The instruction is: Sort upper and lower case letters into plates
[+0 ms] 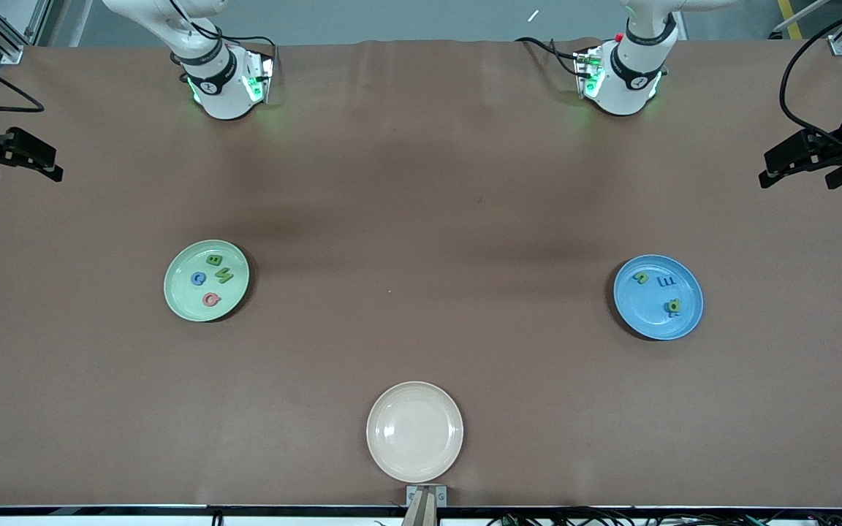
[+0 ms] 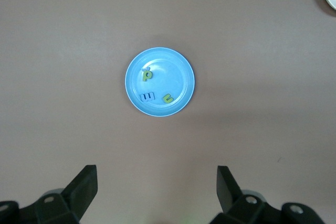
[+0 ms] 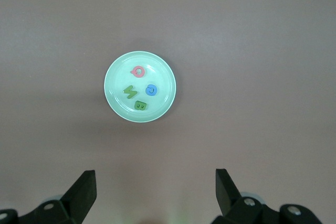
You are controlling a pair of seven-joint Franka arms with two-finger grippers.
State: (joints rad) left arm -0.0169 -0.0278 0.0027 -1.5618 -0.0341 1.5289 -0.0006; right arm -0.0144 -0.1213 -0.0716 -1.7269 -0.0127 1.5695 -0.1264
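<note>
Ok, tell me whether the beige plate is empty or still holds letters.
Empty. The beige plate shows only its bare inside in the front view; no letter piece lies on it.

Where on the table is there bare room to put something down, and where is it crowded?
The widest bare stretch lies between the mint green plate and the blue plate, running up to the robots' bases. The cream plate, nearest the front camera, holds nothing. Crowded: the mint green plate with four letters, the blue plate with its letters.
</note>
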